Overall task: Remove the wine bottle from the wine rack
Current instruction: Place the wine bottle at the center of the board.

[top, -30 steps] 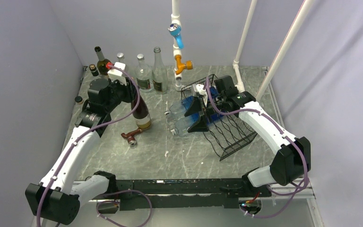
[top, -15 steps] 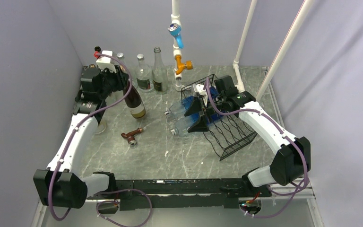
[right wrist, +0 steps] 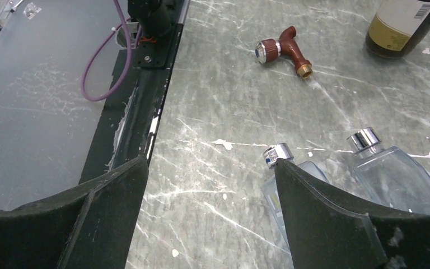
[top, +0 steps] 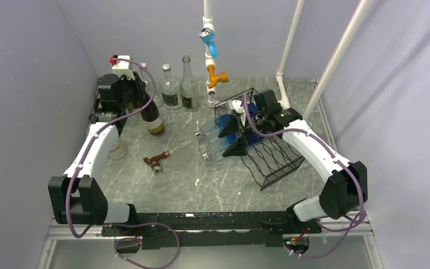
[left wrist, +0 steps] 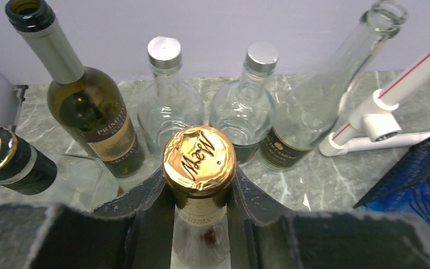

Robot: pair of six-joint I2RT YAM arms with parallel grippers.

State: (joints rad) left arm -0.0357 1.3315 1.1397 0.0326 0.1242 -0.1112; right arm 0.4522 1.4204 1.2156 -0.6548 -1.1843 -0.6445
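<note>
The wine bottle (top: 151, 119), dark with a gold foil cap (left wrist: 199, 158), is off the rack at the table's back left and leans a little. My left gripper (left wrist: 200, 188) is shut on its neck just under the cap, also visible from above (top: 136, 94). The black wire wine rack (top: 277, 159) stands at right centre with two clear bottles (top: 215, 140) lying in its left end. My right gripper (top: 232, 134) hovers over those bottles; its fingers (right wrist: 330, 213) stand wide open over bare table (right wrist: 210, 168), with the silver-capped clear bottles (right wrist: 280, 154) beside the right finger.
An olive-green bottle (left wrist: 84, 106), three clear bottles (left wrist: 245, 106) and a dark capped bottle (left wrist: 11, 162) crowd the back wall close to the held bottle. A brown tap (top: 155, 161) lies mid-left. The white pipe frame (top: 210, 67) rises behind the rack.
My left arm has carried the wine bottle back and to the left, toward the row of bottles at the wall. The right arm has not moved.
</note>
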